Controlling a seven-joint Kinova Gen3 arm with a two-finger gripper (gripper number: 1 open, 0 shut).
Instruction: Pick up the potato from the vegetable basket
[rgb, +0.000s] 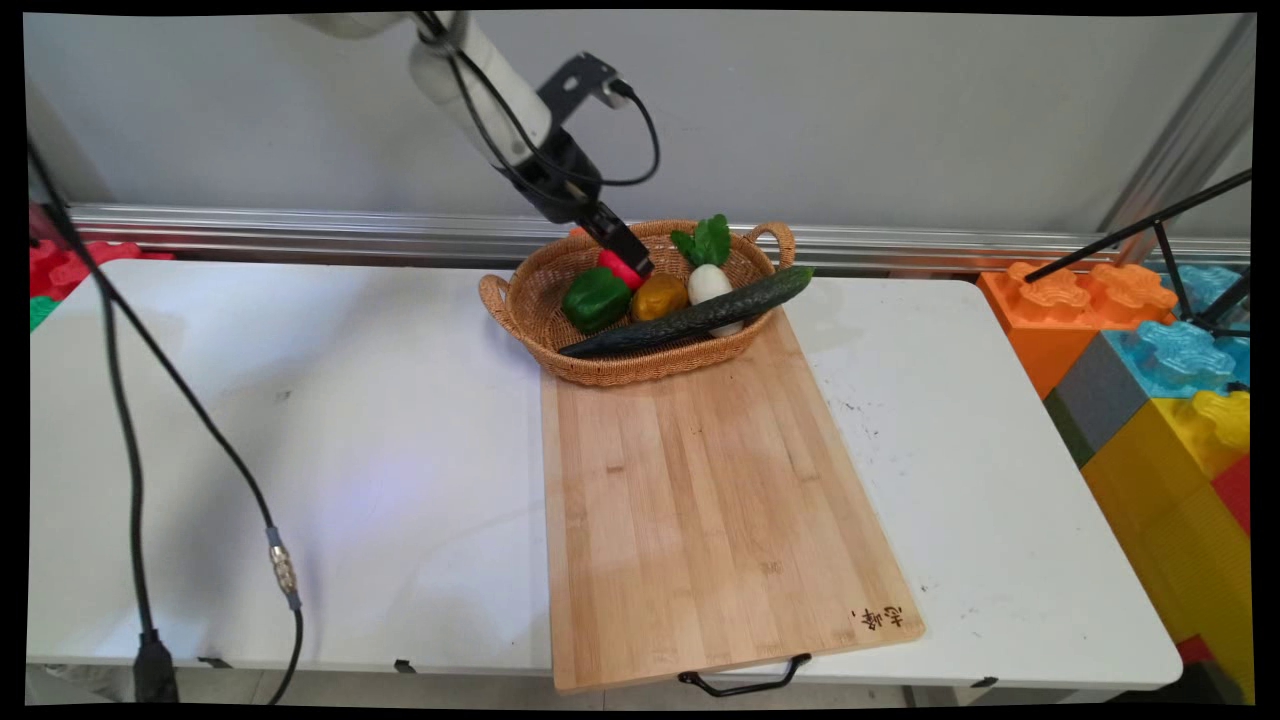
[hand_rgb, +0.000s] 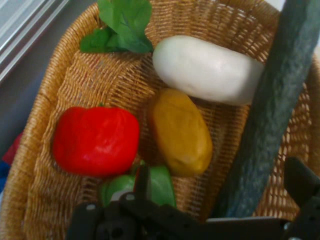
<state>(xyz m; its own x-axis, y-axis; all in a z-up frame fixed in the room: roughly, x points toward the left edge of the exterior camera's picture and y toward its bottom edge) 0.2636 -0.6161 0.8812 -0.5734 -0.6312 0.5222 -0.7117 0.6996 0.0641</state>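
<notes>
Main view: the gripper (rgb: 628, 262) reaches down from the upper left into a wicker basket (rgb: 520, 300) that stands at the table's (rgb: 300, 420) far edge, resting on the far end of a wooden cutting board (rgb: 700, 500). The board runs from there to the table's near edge, where its black handle (rgb: 745, 682) overhangs. In the basket lie a green pepper (rgb: 594, 298), a red pepper (rgb: 618, 268) partly hidden behind the gripper, a brownish-yellow potato (rgb: 658, 297) and a white radish (rgb: 708, 284) with green leaves. A dark cucumber (rgb: 700, 314) lies slantwise across the basket's near rim, its right end jutting past the wicker. Large coloured building blocks (rgb: 1160, 380) stand beside the table's right edge.

Hand view: the red pepper (hand_rgb: 96, 140) lies left of the potato (hand_rgb: 181, 131), the radish (hand_rgb: 206, 69) beyond it, and the cucumber (hand_rgb: 272, 115) crosses on the right. The green pepper (hand_rgb: 160, 186) shows just above the black linkage. The gripper (hand_rgb: 220, 192) has its jaws spread apart, holding nothing, one finger over the green pepper and the other (hand_rgb: 300, 182) at the right past the cucumber.
</notes>
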